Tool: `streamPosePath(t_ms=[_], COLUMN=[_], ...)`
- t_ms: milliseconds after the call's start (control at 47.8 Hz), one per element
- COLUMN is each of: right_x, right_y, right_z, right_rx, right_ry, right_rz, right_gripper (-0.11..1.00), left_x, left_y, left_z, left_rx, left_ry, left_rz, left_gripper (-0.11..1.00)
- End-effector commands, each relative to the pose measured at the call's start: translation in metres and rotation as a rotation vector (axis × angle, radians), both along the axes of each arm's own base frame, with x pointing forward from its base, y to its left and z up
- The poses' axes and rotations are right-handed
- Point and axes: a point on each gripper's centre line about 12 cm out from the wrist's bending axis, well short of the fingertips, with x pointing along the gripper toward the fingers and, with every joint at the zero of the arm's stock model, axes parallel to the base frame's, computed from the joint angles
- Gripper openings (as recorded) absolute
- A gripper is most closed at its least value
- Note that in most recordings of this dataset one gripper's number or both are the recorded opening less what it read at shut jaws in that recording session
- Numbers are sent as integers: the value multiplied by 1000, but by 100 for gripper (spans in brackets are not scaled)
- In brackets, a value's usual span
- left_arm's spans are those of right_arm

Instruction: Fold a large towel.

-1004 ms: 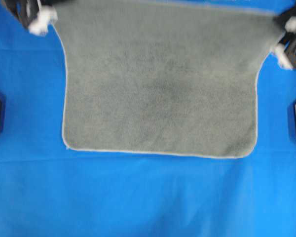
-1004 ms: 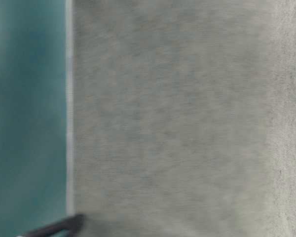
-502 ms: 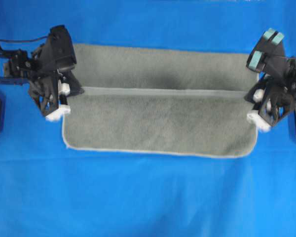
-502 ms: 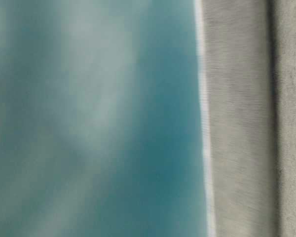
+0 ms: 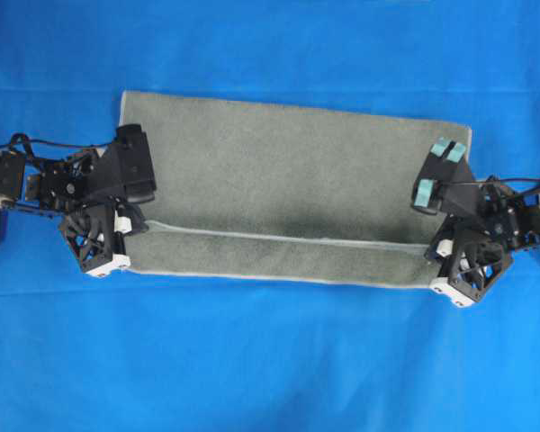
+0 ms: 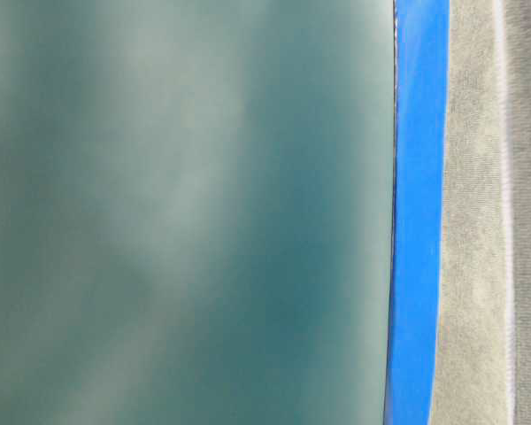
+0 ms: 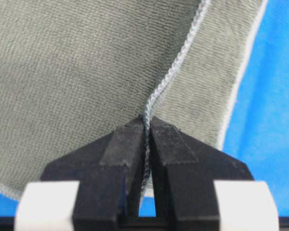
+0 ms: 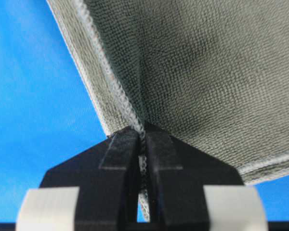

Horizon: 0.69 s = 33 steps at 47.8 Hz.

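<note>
Tabletop (image 5: pixel 270 360), blue cloth cover: carries all below.

Towel (image 5: pixel 288 171), grey-green, half folded: we log its long axis running straight from one claw to the other, the body lying beyond both claws toward the far edge. The carried hem (image 5: pixel 279 238) stops just short of the near hem, a narrow strip of lower layer showing.

Left claw (image 5: pixel 119 227): at the towel's left end, pinched tight on the hem corner.

Right claw (image 5: pixel 441 252): at the right end, likewise clamped on hem.

We judge both equally placed; the hem needs drawing nearer to meet the edge.
</note>
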Motion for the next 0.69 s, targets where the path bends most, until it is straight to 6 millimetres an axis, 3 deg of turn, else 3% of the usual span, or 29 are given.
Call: streamPosePath(t_ms=[0,63,125,314,376,523,669], right_x=[4,5,6,5,4,3,4], right_y=[3,5,10,34,36,36,29], right_z=[3,3,4,7,7,13,39], right_rx=[8,10,15,40,49,50,0], right_ry=[-11,-18,-33,-64,-60,-68,-149], right_rz=[-1,2,19,76,64,56,96], right_gripper=[1,1,4,57,66,58,59], left_x=[4,4,4,4,4,5,8], left_y=[-2,-4,-7,-35,-42,-44,-28], left_z=[6,6,7,18,25,42,67], left_rx=[0,1,-1,-8,-12,-10,17], left_ry=[-23,-25,-28,-66,-87,-146,-228], left_rz=[-9,-16,-24,-121,-148,-166,-139], left_gripper=[1,4,18,70,70,65,65])
